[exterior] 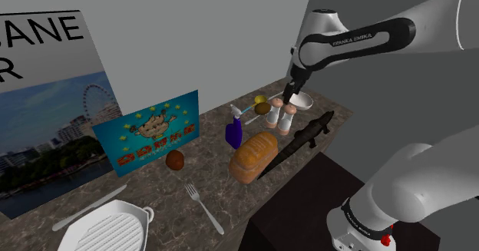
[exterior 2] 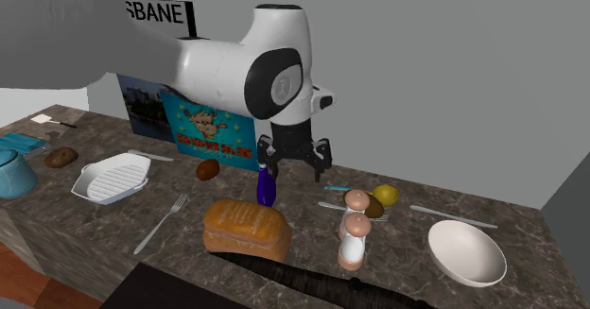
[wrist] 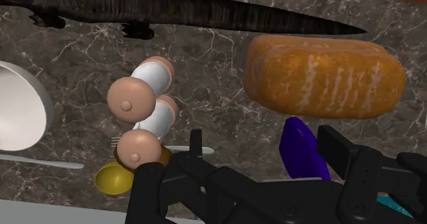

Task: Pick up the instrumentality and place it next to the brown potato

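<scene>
A dark blue spray bottle (exterior: 234, 132) (exterior 2: 266, 186) (wrist: 301, 151) stands upright on the marble counter (exterior: 211, 173) beside a bread loaf (exterior: 253, 156) (exterior 2: 248, 228) (wrist: 321, 75). My black gripper (exterior: 290, 97) (exterior 2: 295, 163) (wrist: 246, 164) hangs open above the counter with nothing between its fingers. It is over the ground between the bottle and two white shakers with tan caps (exterior: 280, 116) (exterior 2: 355, 220) (wrist: 144, 113). A brown potato (exterior: 175, 160) (exterior 2: 207, 169) lies in front of the blue picture card (exterior: 153, 134). A small brown potato (exterior: 262, 108) (exterior 2: 373, 207) sits by the shakers.
A long black reptile figure (exterior: 303, 138) (wrist: 205, 10) lies along the counter edge. A white bowl (exterior: 302, 100) (exterior 2: 465, 250), a yellow lemon (exterior 2: 385, 195) (wrist: 115, 178), a fork (exterior: 203, 207), a white grill pan (exterior: 107, 230) (exterior 2: 112, 178) and another potato (exterior 2: 62, 156) are also here.
</scene>
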